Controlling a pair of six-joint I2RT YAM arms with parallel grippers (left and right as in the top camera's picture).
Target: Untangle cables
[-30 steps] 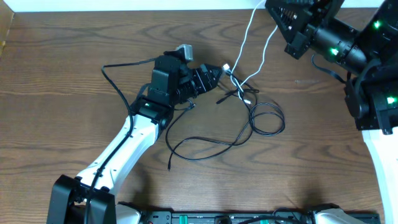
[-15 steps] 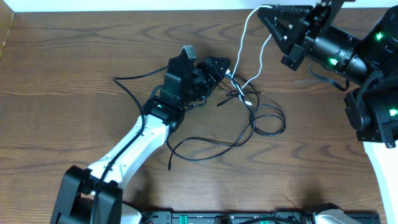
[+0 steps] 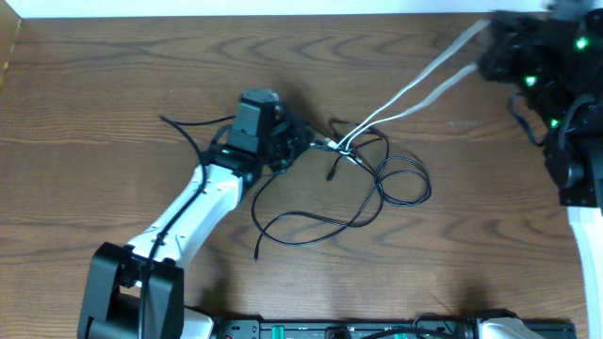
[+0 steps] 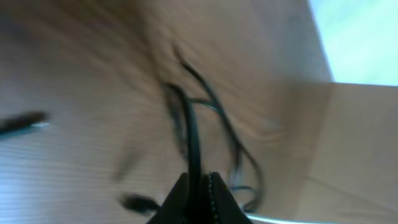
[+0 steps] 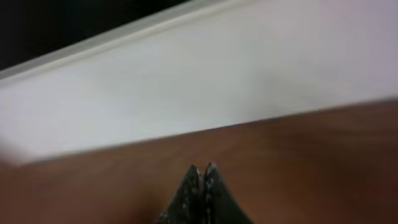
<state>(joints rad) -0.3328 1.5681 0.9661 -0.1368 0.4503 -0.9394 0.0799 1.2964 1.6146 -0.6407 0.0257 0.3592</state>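
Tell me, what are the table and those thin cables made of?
Table: apparently wood or wood-look laminate, matte brown, visible grain. Black cables: likely plastic-sheathed wire, lying in soft loops. White cable: probably the same; blurred, finish unclear.

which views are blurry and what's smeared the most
Overhead: wood table and left arm crisp except for its blurred gripper, but the white cable smears into wide streaks and the right arm is blurred. Left wrist: whole frame motion-blurred, black cable a soft streak. Right wrist: soft throughout, table and white wall unfocused.
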